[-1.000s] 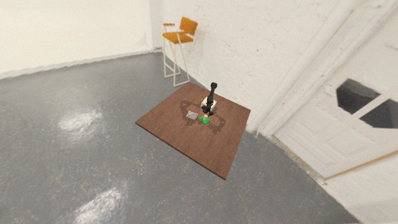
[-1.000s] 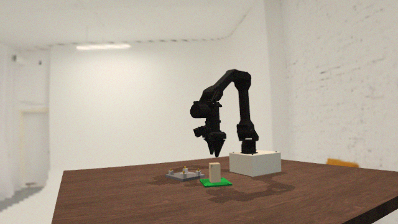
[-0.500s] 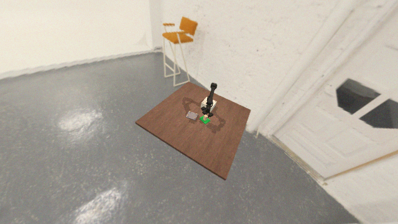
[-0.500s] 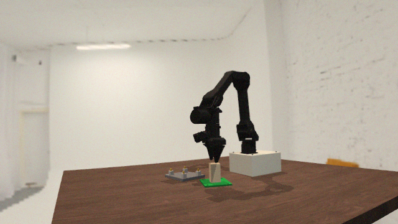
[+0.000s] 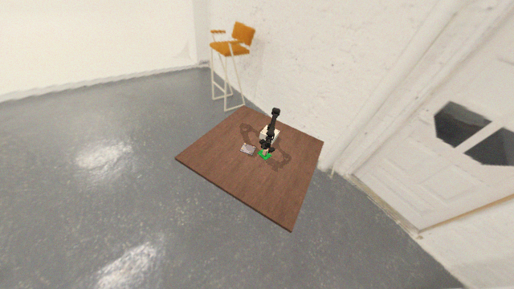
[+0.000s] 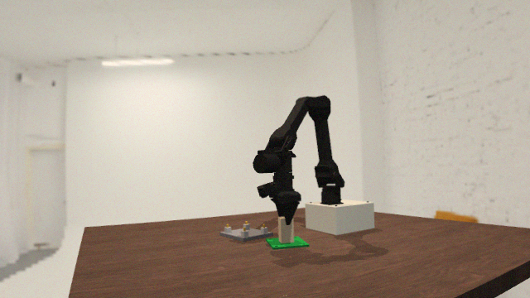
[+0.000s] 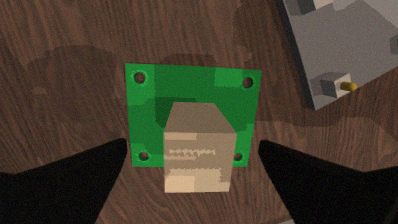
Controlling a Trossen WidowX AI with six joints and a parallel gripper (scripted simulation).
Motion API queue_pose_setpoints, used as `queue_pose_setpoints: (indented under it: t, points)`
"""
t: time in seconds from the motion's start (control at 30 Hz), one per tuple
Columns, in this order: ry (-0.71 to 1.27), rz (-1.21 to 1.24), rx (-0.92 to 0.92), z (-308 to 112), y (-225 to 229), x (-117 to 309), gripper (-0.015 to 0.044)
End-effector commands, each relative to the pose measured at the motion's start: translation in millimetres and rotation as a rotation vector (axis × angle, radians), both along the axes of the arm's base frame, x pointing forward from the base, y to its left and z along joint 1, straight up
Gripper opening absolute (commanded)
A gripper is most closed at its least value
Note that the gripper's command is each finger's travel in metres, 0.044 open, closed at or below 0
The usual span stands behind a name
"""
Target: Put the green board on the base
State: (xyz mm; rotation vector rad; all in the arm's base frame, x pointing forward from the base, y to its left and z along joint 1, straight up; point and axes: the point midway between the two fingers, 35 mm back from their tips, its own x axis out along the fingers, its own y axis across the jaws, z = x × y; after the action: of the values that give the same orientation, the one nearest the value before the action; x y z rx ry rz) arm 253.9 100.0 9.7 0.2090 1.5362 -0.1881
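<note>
Currently, a green board lies flat on the brown table, handle side up, directly below the black gripper. Its pale, upright handle stands between the gripper's fingers, which are spread wide and hold nothing. Just beside the gripper, apart from the board, sits the grey base, its four posts tipped with gold pins. Behind the gripper, the black arm rises from a white block. Farther off stands an orange chair.

Bare workshop-like room, glossy grey floor, white walls, panelled door
</note>
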Motion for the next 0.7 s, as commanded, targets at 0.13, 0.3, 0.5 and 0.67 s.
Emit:
queue_pose_setpoints:
  t: [0.13,0.3,0.5,0.67]
  points:
    - [0.005,-0.005,0.003,-14.9,0.3,-1.4,0.0440]
    - [0.005,-0.005,0.003,-22.8,0.1,-1.8,0.0440]
    - [0.005,-0.005,0.003,-32.1,-0.2,-2.6,0.0440]
    - [0.005,-0.005,0.003,-34.3,-0.3,-2.9,0.0387]
